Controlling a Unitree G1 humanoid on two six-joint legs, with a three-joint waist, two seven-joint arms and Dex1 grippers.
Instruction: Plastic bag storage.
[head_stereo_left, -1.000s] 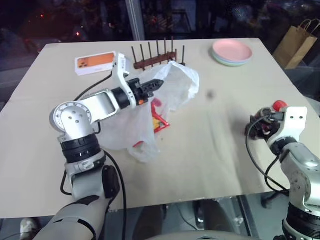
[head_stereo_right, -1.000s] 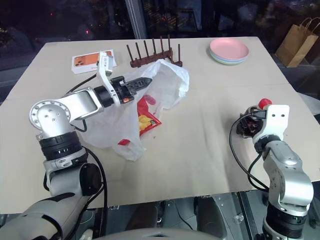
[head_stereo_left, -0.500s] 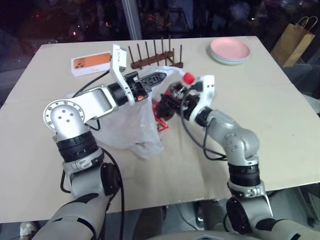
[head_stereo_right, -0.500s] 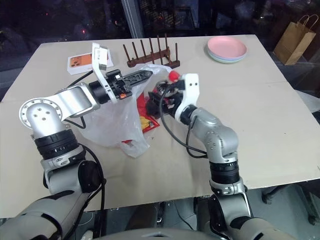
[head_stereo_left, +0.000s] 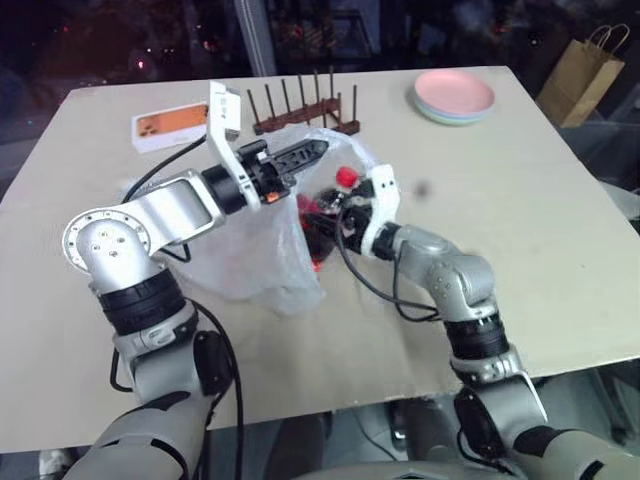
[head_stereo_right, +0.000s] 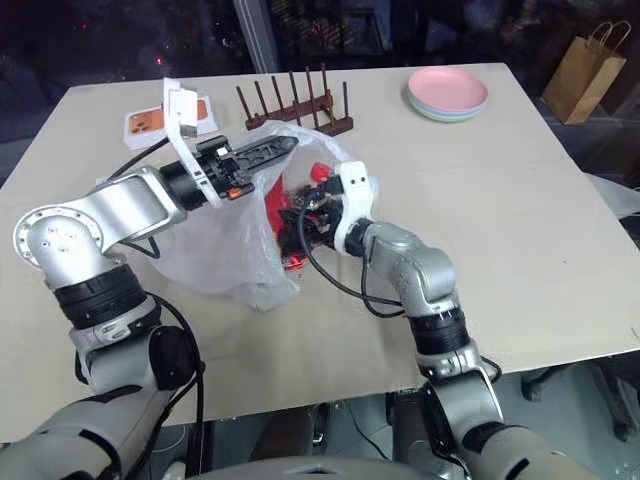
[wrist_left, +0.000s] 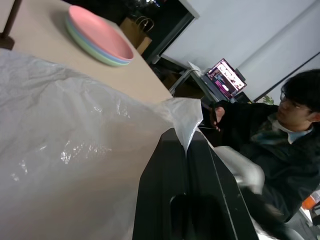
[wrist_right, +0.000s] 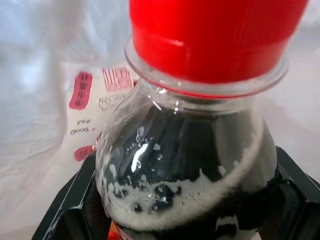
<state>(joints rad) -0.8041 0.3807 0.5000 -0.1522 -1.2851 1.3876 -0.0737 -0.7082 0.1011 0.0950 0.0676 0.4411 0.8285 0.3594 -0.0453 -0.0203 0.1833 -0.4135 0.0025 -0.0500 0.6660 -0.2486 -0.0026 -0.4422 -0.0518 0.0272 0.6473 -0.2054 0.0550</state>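
Presently: plastic bag (head_stereo_left: 262, 250), mid-tabletop (head_stereo_left: 520, 230), its mouth edge pinched up by left pincer (head_stereo_left: 312, 151), opening toward right pincer (head_stereo_right: 296, 222), which grips a red-capped cola bottle (wrist_right: 190, 165) at the mouth; dish rack (head_stereo_left: 305, 110) just behind bag.

Lower body of the bottle (wrist_right: 185, 165) behind the plastic bag (head_stereo_left: 265, 255), its label unreadable.

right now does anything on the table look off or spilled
Nothing is spilled. One oddity: the cola bottle clamped in the right gripper is frothy inside, as if shaken. The plastic bag hangs crumpled from the shut left gripper, which pinches its rim to keep the mouth open.
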